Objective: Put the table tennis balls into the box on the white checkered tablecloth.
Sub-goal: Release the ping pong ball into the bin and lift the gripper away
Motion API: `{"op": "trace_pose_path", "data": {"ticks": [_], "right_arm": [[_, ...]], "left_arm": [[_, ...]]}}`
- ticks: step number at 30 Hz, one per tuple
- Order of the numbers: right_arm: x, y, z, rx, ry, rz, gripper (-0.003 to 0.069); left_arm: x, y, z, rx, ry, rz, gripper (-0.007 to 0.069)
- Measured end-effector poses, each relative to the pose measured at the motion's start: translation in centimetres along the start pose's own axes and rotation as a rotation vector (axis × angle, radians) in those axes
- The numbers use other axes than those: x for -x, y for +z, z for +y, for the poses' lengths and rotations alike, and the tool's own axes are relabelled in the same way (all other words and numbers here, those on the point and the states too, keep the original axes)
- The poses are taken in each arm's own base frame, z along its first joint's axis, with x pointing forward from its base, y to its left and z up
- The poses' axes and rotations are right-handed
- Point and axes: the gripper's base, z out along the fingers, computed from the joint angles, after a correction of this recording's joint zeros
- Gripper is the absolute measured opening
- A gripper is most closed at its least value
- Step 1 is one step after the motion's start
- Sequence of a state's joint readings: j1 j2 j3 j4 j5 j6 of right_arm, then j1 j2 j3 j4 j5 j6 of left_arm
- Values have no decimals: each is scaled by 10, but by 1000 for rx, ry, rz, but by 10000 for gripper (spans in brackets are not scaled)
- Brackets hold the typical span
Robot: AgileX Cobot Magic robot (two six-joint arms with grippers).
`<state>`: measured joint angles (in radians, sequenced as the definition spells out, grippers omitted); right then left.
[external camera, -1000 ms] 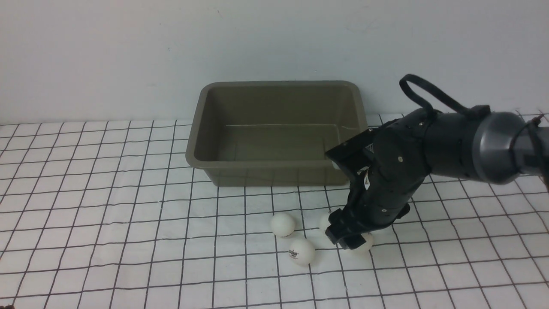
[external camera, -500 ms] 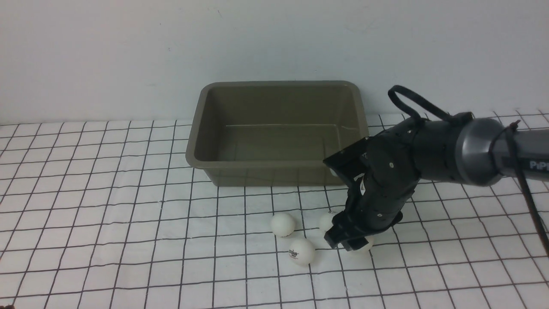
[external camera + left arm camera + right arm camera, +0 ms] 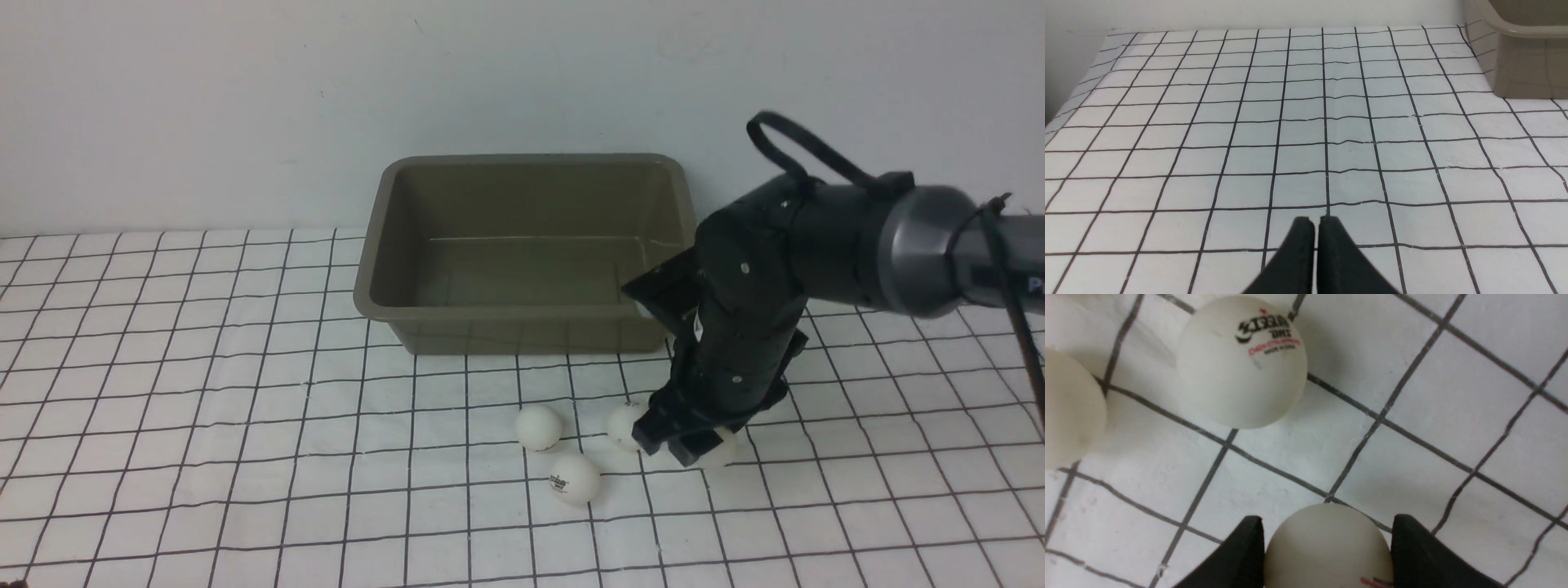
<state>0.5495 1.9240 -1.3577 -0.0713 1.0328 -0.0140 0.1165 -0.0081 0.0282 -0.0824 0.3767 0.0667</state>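
On the tablecloth, three balls lie before the box's right end, a fourth ball just rightward.

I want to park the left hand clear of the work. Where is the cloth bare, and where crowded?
Bare: the tablecloth left of the box, wall to near edge, where the left hand sits shut; also near cloth right of the right hand. Crowded: before the box's front wall, three loose balls cluster beside the right hand, shut on a fourth ball.
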Motion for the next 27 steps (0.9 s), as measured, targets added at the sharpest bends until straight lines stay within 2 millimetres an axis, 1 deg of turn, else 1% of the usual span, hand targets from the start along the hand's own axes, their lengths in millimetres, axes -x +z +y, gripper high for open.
{"op": "trace_pose_path", "data": {"ticks": [2,3,4,5,6,7,8,11,12,14,15,16,18,19,20,21,23,25,27], "right_arm": [[4,-17,-1,0,2,-26,358],[5,-18,-1,0,1,-27,358],[8,-32,-2,7,5,-52,358],[10,-39,-2,9,6,-67,358],[14,-56,-3,16,3,-104,358],[14,-58,-3,17,4,-111,358],[18,-70,-4,19,-4,-143,358],[27,-89,-5,14,-14,-219,358],[36,-97,-7,6,-17,-279,358],[52,-104,-10,-18,-25,-374,358],[54,-102,-10,-21,-27,-375,358],[64,-100,-11,-32,-32,-407,358],[82,-81,-12,-52,-46,-410,358],[88,-73,-13,-57,-50,-406,358],[95,-59,-14,-64,-52,-391,358],[102,-51,-15,-69,-53,-389,358],[108,-44,-18,-73,-49,-388,358],[119,-26,-24,-76,-37,-376,358],[124,-22,-27,-79,-28,-381,370]], "left_arm": [[0,0,0,0,0,0,-4],[0,0,0,0,0,0,-4],[0,0,0,0,0,0,-4],[0,0,0,0,0,0,-4],[0,0,0,0,0,0,-4],[0,0,0,0,0,0,-4],[0,0,0,0,0,1,-4],[0,0,0,0,0,1,-4],[0,0,0,0,0,1,-4],[0,0,0,0,0,1,-4],[0,0,0,0,0,1,-4],[0,0,0,0,0,1,-4],[0,0,0,0,0,1,-4],[0,0,0,0,0,1,-4],[0,0,0,0,0,1,-4],[0,0,0,0,0,1,-4],[0,0,0,0,0,1,-4],[0,0,0,0,0,1,-4],[0,0,0,0,0,1,-4]]}}
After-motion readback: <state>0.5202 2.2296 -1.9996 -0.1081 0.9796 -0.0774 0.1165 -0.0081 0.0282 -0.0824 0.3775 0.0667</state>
